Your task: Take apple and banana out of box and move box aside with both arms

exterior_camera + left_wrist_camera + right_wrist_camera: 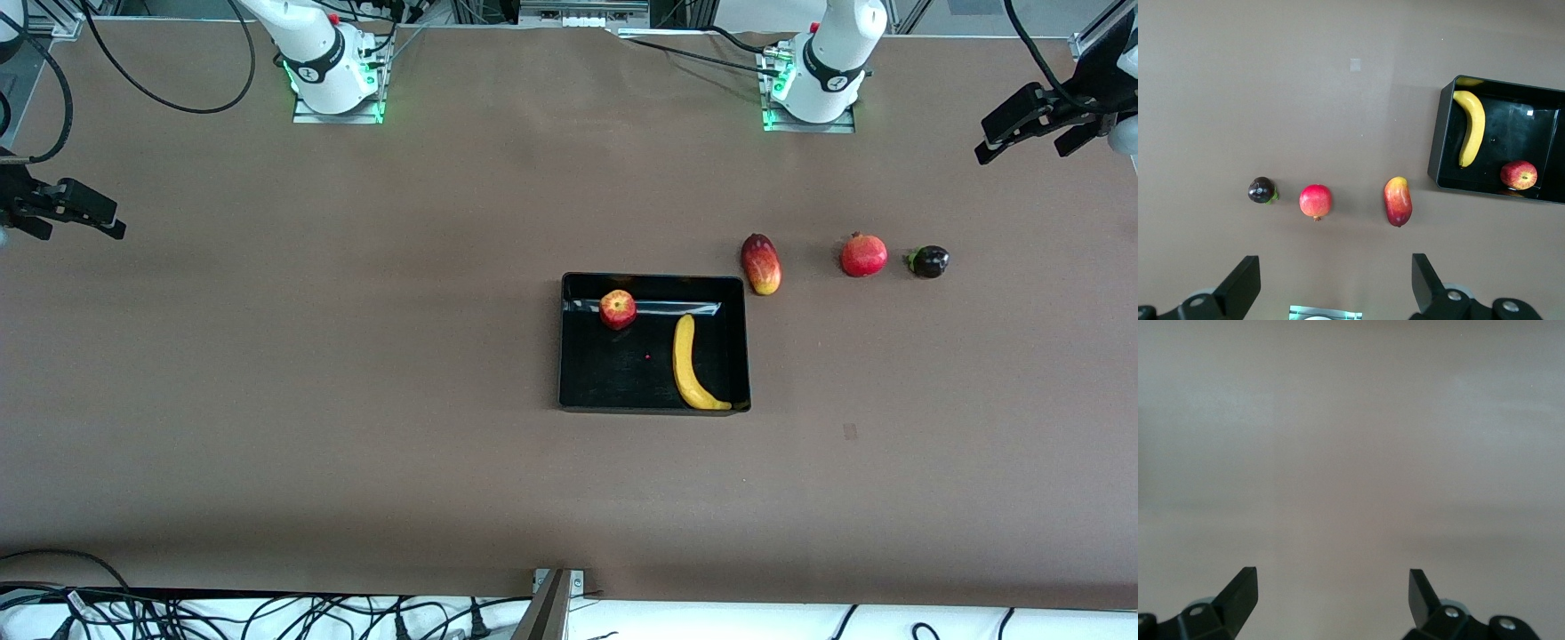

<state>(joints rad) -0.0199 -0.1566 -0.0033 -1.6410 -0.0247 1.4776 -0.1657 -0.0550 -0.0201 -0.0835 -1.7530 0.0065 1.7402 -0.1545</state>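
- Front view: you see a matte brown table (356, 373). The box (569, 391), a shallow glossy black rectangle with raised walls, sits mid-table.
- In it lie the apple (617, 308), small, round, red with yellow streaks, and the banana (689, 364), long, curved, smooth yellow, its tip in the corner nearest the camera.
- Just outside the box, toward the left arm's end, lies an oblong red-yellow mango (761, 263); farther that way are a round red pomegranate (863, 254) and a small dark glossy fruit (929, 261).
- The left gripper (1036, 133) hangs over its end of the table; the right gripper (76, 218) over the other end.
- Left wrist view: your left gripper's black fingers (1241, 283) stand wide, holding nothing. A pale square mark (1355, 65) shows on the table; no writing is readable.
- Right wrist view: your right gripper (1331, 593) stands wide and empty over bare table.
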